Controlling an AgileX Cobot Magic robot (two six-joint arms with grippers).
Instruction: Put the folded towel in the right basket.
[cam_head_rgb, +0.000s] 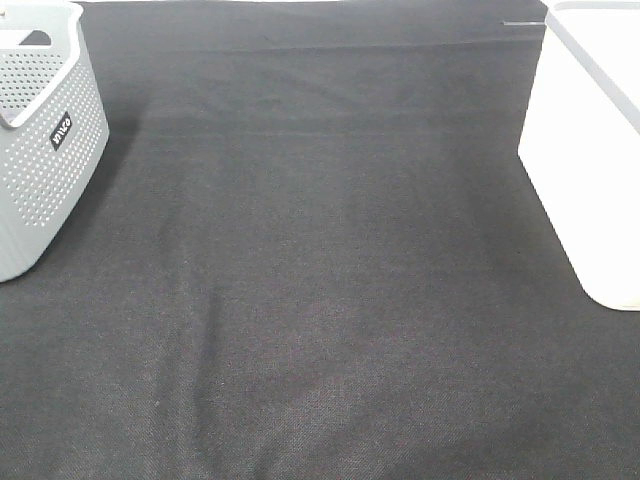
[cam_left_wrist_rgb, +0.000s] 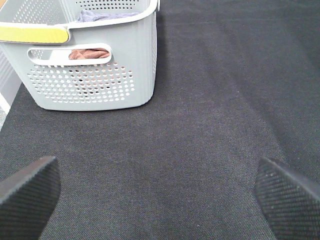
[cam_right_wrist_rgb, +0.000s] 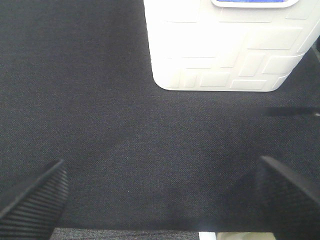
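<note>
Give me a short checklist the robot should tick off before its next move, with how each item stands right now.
1. Left hand open and empty: ok, its fingers are spread wide with only cloth between them.
2. Right hand open and empty: ok, same.
3. Towel located: cannot tell. Brown fabric and grey fabric show inside the grey basket, but which is the folded towel is unclear.
4. White basket in place on the right: ok.
5. Room in the white basket: cannot tell, only a blue patch shows at its rim.
6. Black cloth between the baskets free of obstacles: ok.
</note>
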